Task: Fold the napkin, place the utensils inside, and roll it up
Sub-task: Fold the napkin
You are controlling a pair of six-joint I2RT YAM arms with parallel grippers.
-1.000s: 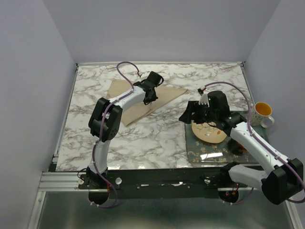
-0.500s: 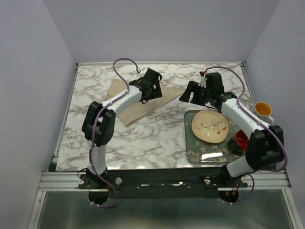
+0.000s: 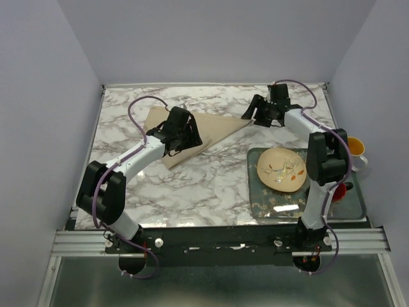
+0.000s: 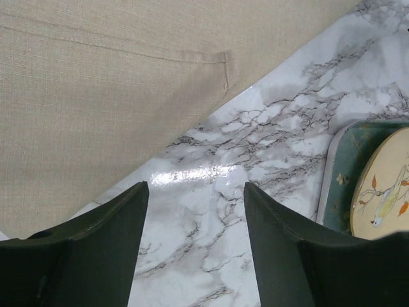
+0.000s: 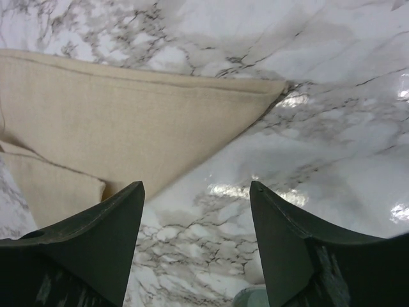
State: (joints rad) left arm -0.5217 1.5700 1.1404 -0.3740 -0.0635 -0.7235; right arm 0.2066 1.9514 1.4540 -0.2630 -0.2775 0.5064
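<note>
The napkin (image 3: 214,128) lies flat on the marble table, folded into a tan triangle with its long tip pointing right. My left gripper (image 3: 187,137) hovers over the napkin's middle, open and holding nothing. In the left wrist view the napkin (image 4: 96,96) fills the upper left, and the left gripper (image 4: 195,188) is over bare marble by its edge. My right gripper (image 3: 251,116) is open just right of the napkin's tip. The right wrist view shows that tip of the napkin (image 5: 128,121) ahead of the empty right gripper (image 5: 197,185). The utensils are out of view.
A green patterned tray (image 3: 262,204) sits at the near right and carries a round tan plate (image 3: 281,169). A red bowl (image 3: 342,190) and a yellow mug (image 3: 354,148) stand by its right side. The tray's corner (image 4: 339,166) shows in the left wrist view.
The left gripper opened and drew back left and nearer over the napkin. The right arm swung from above the plate to the back, beside the napkin's right tip.
</note>
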